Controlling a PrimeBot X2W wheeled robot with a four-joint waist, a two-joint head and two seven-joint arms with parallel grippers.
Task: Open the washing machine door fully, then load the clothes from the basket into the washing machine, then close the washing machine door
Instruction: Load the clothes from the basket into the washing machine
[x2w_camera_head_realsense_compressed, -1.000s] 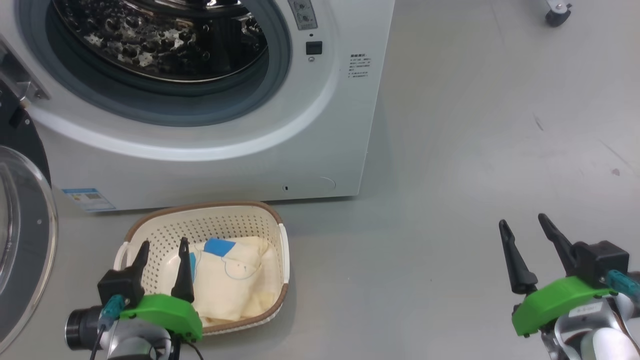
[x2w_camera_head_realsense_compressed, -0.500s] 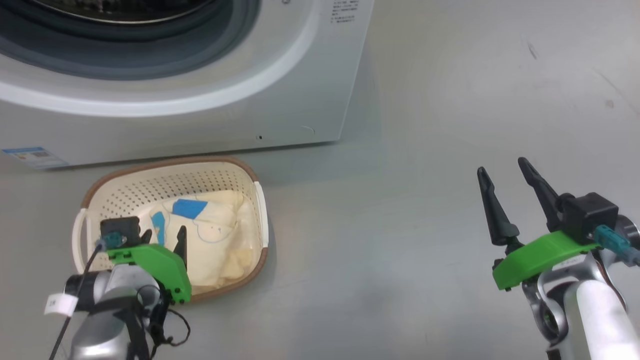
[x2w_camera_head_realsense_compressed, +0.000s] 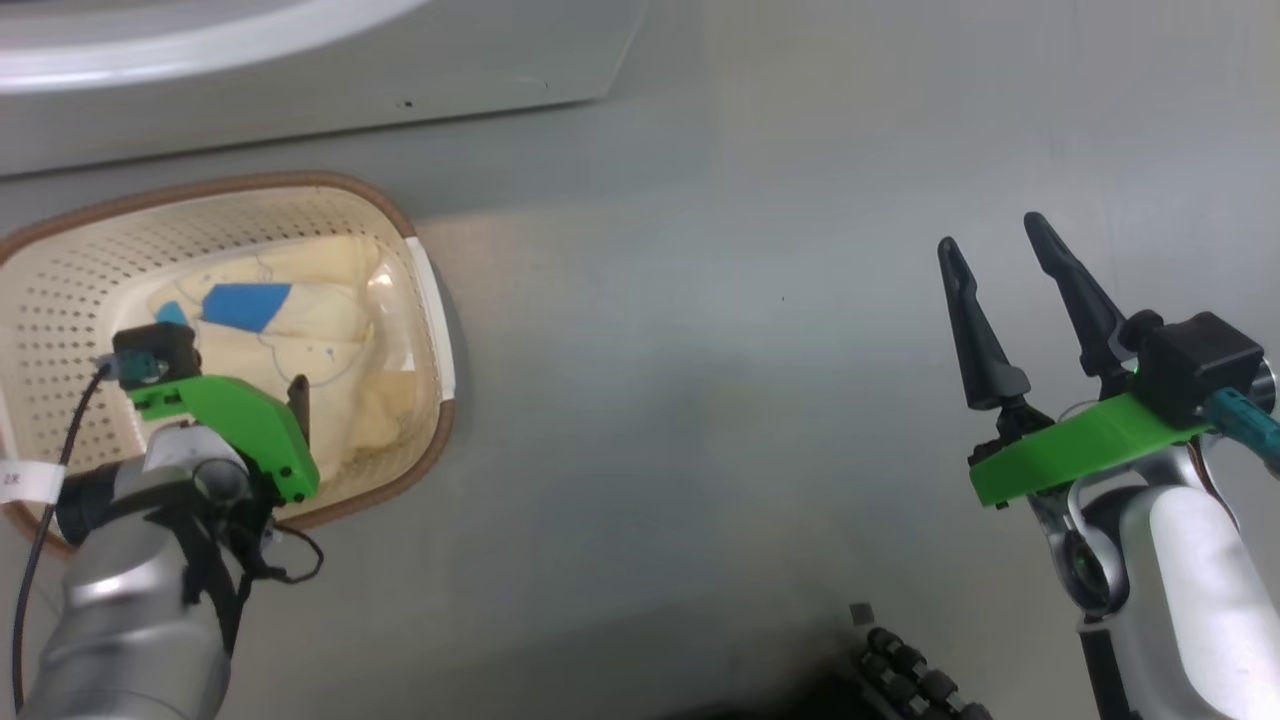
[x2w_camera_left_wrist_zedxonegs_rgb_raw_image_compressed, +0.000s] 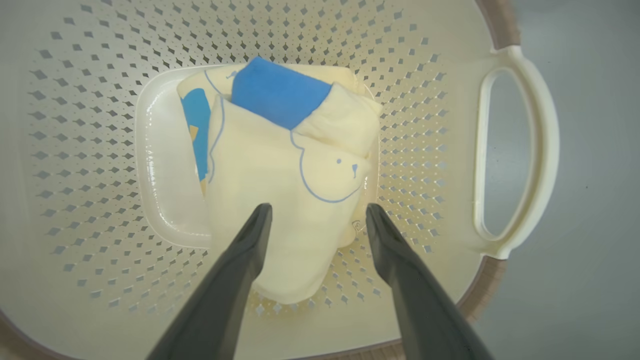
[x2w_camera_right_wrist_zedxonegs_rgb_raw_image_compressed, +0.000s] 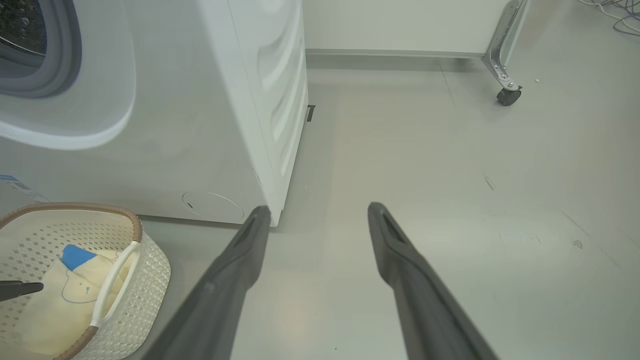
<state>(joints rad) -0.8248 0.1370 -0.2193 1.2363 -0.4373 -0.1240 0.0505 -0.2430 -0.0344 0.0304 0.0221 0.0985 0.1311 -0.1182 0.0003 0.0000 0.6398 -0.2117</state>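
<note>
The cream-white perforated basket (x2w_camera_left_wrist_zedxonegs_rgb_raw_image_compressed: 75, 150) is glossy moulded plastic with a brown woven-look rim. The cream-yellow, blue-patched clothes (x2w_camera_left_wrist_zedxonegs_rgb_raw_image_compressed: 270, 170) are soft matt cloth. The white washing machine (x2w_camera_right_wrist_zedxonegs_rgb_raw_image_compressed: 190, 130) looks smooth.

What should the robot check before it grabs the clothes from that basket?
1. Left gripper open: ok, fingers spread.
2. Left gripper lined up with the clothes: ok, its fingertips straddle the cream bundle.
3. Fingertips touching cloth: cannot tell.
4. Clothes inside the basket: ok.
5. Right gripper out of the way: ok, open above the floor.
6. Washing machine mouth uncovered: ok, grey gasket exposed.
</note>
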